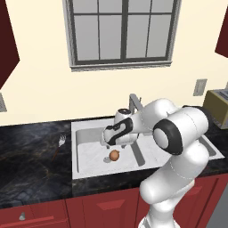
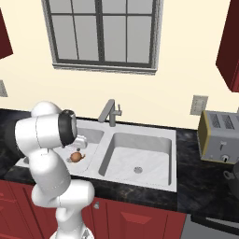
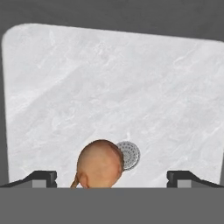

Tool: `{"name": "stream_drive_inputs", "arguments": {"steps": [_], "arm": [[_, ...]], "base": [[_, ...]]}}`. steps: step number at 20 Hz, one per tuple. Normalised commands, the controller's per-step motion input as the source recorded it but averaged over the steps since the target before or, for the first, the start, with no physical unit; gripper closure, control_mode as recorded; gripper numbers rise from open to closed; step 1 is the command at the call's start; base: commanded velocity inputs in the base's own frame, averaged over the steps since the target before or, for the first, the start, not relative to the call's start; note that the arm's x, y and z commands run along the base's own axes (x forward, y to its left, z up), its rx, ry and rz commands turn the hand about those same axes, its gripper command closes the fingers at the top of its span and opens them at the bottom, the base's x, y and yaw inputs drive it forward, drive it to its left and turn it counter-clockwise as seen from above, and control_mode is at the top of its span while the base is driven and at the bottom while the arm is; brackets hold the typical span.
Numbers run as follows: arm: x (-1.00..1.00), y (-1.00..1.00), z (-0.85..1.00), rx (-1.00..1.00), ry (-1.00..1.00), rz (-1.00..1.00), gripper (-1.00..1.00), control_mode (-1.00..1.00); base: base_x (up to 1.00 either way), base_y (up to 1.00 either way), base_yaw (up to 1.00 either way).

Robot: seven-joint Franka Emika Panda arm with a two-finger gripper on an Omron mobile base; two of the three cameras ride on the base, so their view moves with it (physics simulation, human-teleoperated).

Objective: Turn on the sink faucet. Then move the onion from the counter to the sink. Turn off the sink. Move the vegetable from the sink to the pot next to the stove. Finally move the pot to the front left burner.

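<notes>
The tan-orange onion (image 1: 114, 155) (image 2: 76, 157) (image 3: 99, 165) lies on the floor of the pale sink (image 1: 76, 133) (image 2: 172, 140), right beside the round drain (image 3: 128, 155). My gripper (image 1: 107, 143) (image 3: 113, 178) hangs just above it, pointing down, open, with the fingertips (image 3: 41, 177) wide apart on either side of the onion and not touching it. The grey faucet (image 1: 133, 101) (image 2: 109, 112) stands at the back of the sink, and I see no water running. A dark pot (image 2: 232, 176) shows partly at the far right edge.
The black counter (image 1: 31, 156) (image 2: 205, 182) runs on both sides of the sink. A small utensil (image 1: 59, 144) lies left of the basin. A grey toaster (image 1: 218, 104) (image 2: 219, 135) stands on the right. My own arm crosses over the sink's middle.
</notes>
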Motion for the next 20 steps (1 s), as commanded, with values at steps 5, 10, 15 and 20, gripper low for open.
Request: {"name": "stream_drive_inputs", "arguments": {"steps": [5,10,15,20], "arm": [[0.15,-0.02,-0.19,0.0,0.0,0.0,-1.0,-1.0],[0.19,-0.05,-0.21,0.0,0.0,0.0,-1.0,-1.0],[0.02,-0.01,-0.15,0.0,0.0,0.0,-1.0,-1.0],[0.0,0.0,-0.11,0.0,0.0,0.0,-1.0,-1.0]], "base": [[0.0,0.0,0.0],[0.0,0.0,0.0],[0.0,0.0,0.0],[0.0,0.0,0.0]]}}
